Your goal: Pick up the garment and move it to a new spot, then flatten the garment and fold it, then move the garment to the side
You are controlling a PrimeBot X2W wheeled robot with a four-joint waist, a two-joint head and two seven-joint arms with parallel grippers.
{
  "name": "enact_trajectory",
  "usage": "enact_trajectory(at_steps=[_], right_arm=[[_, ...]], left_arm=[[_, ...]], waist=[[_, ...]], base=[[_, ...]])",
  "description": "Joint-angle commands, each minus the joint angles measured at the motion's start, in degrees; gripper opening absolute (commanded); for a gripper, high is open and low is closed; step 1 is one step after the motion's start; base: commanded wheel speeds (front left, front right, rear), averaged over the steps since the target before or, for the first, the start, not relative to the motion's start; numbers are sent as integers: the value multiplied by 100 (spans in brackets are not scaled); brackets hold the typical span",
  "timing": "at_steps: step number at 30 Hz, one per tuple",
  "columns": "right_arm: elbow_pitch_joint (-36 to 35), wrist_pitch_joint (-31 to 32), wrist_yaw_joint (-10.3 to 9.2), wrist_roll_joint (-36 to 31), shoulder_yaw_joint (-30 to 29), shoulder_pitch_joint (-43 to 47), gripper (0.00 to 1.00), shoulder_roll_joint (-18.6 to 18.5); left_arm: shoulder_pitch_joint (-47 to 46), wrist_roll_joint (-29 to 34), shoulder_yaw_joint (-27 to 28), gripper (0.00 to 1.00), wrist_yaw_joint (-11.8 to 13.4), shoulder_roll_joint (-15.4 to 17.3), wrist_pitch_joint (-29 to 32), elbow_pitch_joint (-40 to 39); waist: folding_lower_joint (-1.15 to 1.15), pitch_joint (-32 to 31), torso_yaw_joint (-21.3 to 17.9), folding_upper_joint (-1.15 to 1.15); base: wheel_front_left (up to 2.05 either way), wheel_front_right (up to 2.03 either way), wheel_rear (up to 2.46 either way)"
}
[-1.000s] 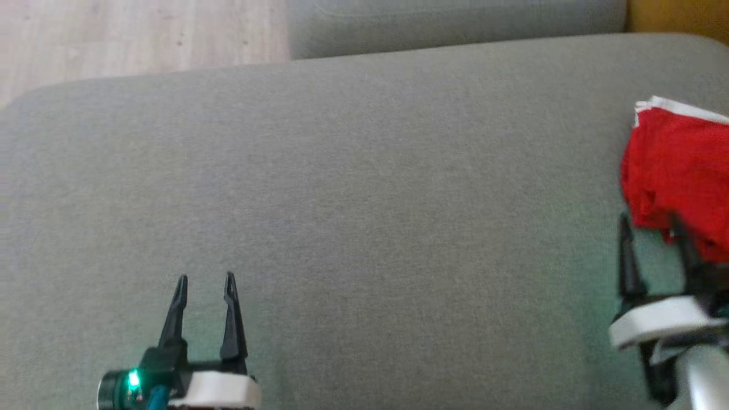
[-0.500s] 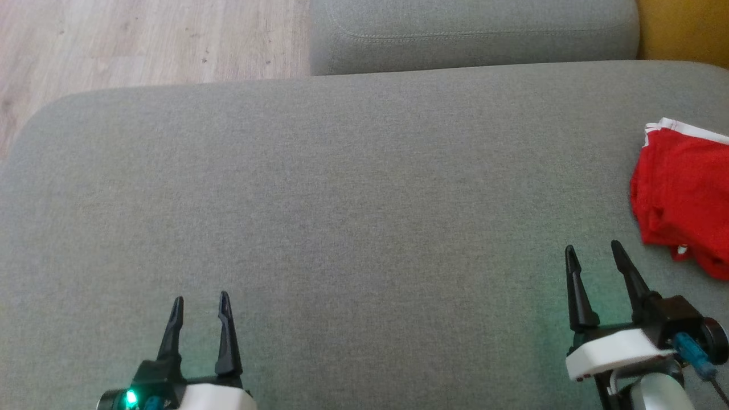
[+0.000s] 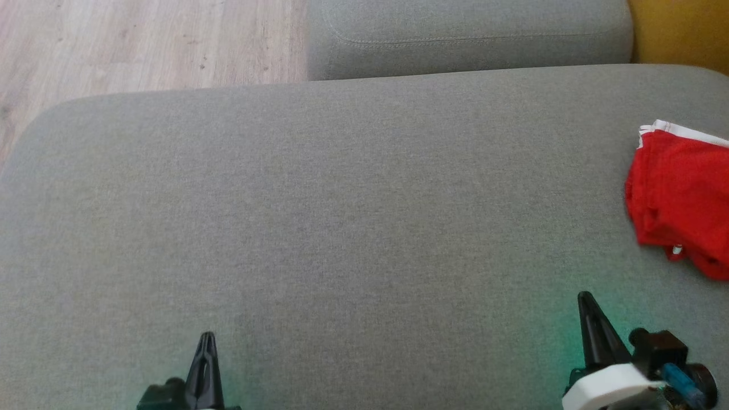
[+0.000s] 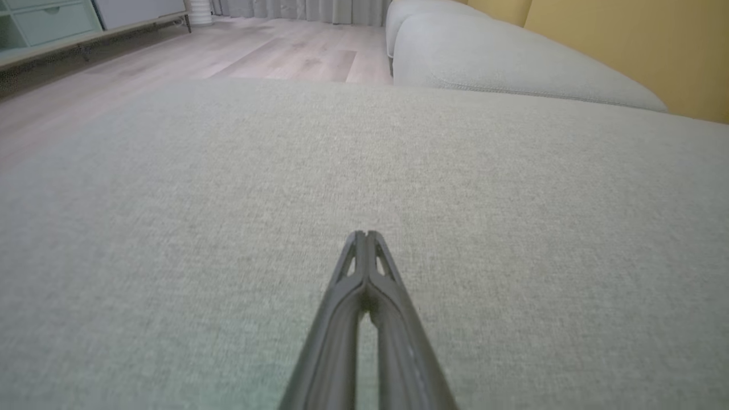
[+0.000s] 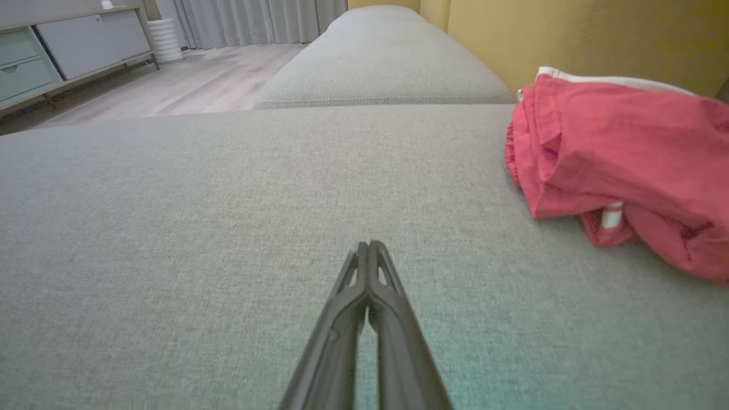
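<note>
Red garment (image 3: pixel 680 199), bunched in a fold w/ a white band on its far edge, lies at the right edge of the sofa seat (image 3: pixel 342 216). It sits ahead & right of the right claw (image 3: pixel 585 297), not touching; long axis approx. fore-aft. Right arm is much nearer. Right claw is pinched shut, empty. Left claw (image 3: pixel 208 337) is likewise, well apart.
</note>
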Motion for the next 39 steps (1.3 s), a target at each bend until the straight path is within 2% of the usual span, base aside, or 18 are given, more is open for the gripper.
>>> enact_trajectory(at_steps=[1,39], right_arm=[[-163,60,0,225,-28,-151,0,-3],[-365,673,-1,3014,-151,-398,0,-12]], left_arm=[[-131,-195,39,0,-33,3,31,-153],[-441,-2679,453,0,-367,28,635,-359]], waist=[[0,-4,-3,0],[0,-85,-64,0]], base=[[0,0,0],[0,0,0]])
